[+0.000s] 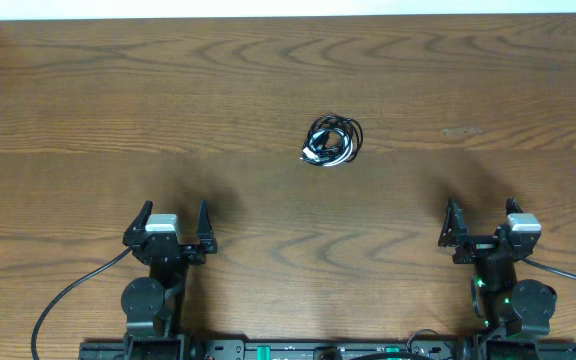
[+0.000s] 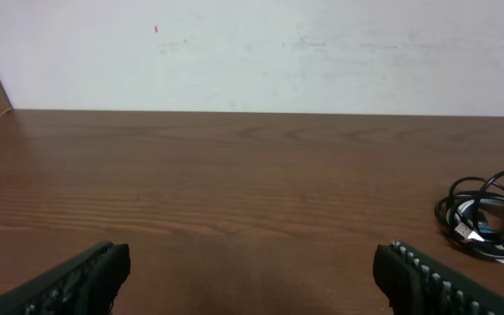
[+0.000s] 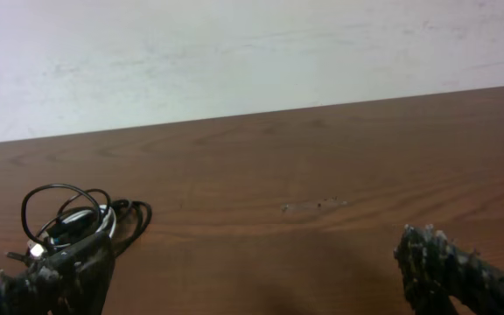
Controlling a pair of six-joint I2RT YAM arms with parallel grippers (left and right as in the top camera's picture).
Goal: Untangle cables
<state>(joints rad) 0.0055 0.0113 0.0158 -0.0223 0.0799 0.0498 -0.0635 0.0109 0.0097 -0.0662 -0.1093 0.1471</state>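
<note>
The cables [image 1: 332,141], one black and one white, lie wound together in a small knot on the wooden table [image 1: 268,80], a little right of centre. My left gripper [image 1: 176,217] rests near the front left, open, with nothing between its fingers. Open and empty too, my right gripper [image 1: 481,217] sits near the front right. Both are well short of the knot. In the left wrist view the cables [image 2: 488,218] show at the far right, beyond my gripper [image 2: 252,262]. The right wrist view has the cables [image 3: 77,220] at the left, behind my left finger [image 3: 55,282].
A white wall [image 2: 252,52] rises behind the table's far edge. A faint pale scuff [image 3: 315,206] marks the wood right of the knot. Thick black wires [image 1: 73,290] run from the arm bases at the front edge.
</note>
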